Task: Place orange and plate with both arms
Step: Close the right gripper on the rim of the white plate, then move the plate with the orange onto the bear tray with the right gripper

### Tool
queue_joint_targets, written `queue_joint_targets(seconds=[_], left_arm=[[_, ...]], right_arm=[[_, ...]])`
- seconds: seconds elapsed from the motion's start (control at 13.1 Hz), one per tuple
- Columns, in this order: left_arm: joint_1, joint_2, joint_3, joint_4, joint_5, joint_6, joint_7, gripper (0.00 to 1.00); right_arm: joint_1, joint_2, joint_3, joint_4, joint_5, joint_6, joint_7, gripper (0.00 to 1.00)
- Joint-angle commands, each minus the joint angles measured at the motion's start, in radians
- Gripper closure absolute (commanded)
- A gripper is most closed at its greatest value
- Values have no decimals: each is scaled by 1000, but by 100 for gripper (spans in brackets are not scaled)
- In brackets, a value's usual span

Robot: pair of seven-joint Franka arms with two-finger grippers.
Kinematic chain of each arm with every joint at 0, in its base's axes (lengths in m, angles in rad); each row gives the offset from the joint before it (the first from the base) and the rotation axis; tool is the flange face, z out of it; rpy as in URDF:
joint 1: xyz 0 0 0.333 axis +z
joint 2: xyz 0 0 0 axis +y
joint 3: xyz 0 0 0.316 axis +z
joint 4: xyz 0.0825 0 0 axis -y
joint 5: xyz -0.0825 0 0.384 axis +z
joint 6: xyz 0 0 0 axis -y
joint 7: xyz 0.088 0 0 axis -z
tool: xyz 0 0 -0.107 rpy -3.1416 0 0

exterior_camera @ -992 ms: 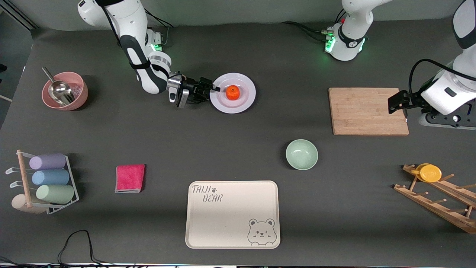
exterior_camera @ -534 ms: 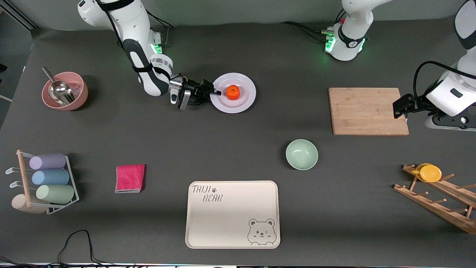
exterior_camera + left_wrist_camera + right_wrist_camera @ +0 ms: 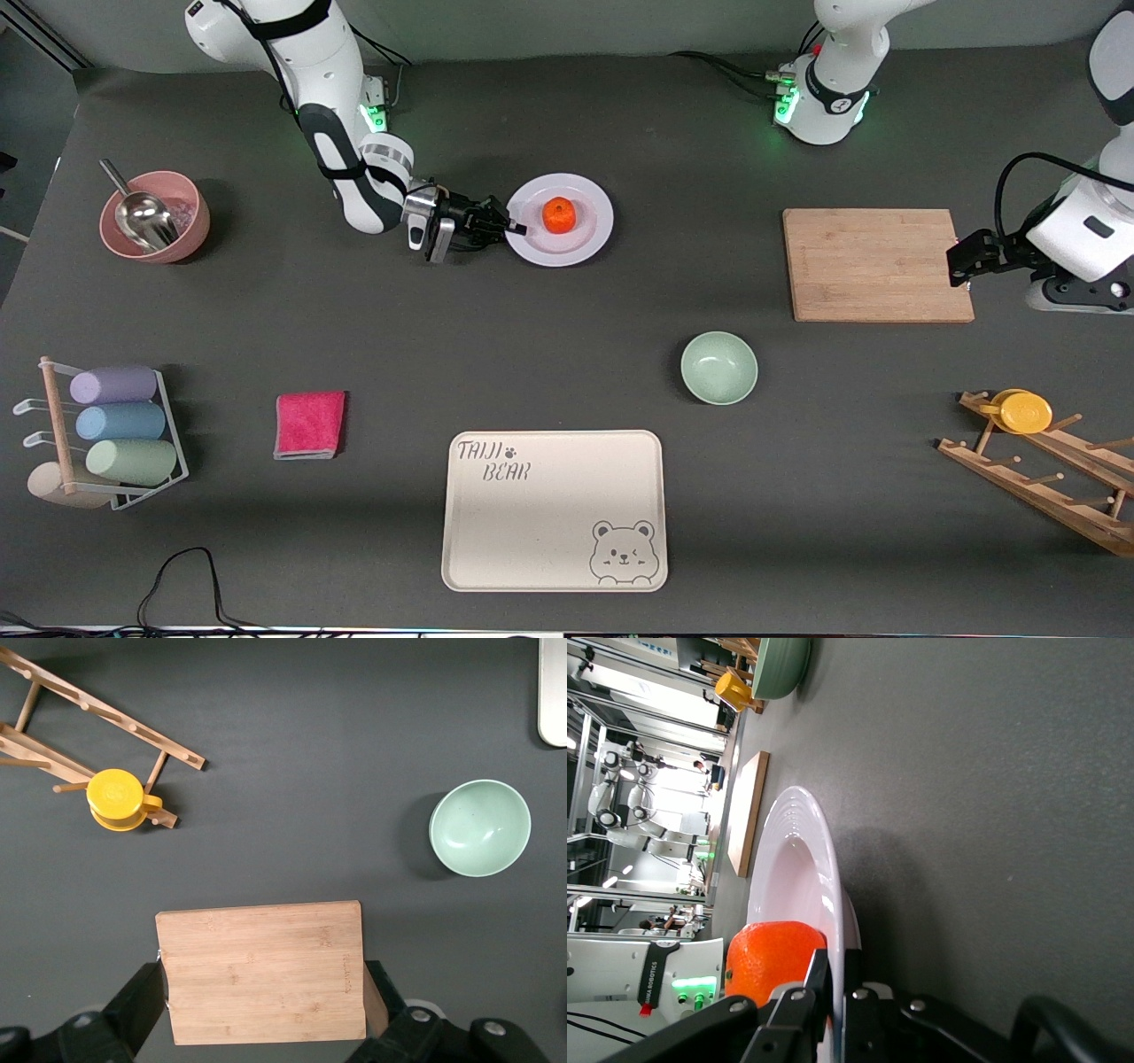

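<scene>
On the dark worktop (image 3: 567, 354), the lavender-white plate (image 3: 580, 244) lies near the right arm's base, farther from the front camera than the bear tray (image 3: 554, 509). The right pincer (image 3: 512, 229) is clenched on its rim. The left pincer (image 3: 961, 261) hangs released over the cutting board (image 3: 877, 264). The orange (image 3: 559, 215) sits on the plate.

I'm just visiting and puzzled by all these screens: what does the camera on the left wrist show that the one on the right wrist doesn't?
Only the left wrist view shows the left gripper, open above the cutting board's edge, and a wooden rack. Only the right wrist view shows the right gripper shut on the plate's rim, with the orange on the plate. Both show the green bowl, the yellow cup and the cutting board.
</scene>
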Motion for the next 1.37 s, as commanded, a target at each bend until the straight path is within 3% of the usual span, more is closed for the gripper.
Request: queue_joint_targets(seconds=[0.0, 0.38, 0.69, 0.92, 1.3], left_arm=[[3, -59, 3, -63, 0, 22, 7, 0], [1, -59, 3, -61, -3, 19, 7, 0], [1, -59, 3, -61, -4, 19, 7, 0], [3, -58, 3, -61, -4, 19, -1, 0], [1, -59, 4, -63, -4, 14, -4, 0]], right_arm=[[-10, 32, -1, 20, 28, -35, 63, 100], [-40, 4, -1, 30, 6, -63, 294, 100], [-72, -17, -9, 93, -41, -54, 358, 100], [-146, -17, -11, 199, -144, -19, 433, 100], [-299, 19, -20, 479, -430, 41, 734, 100]])
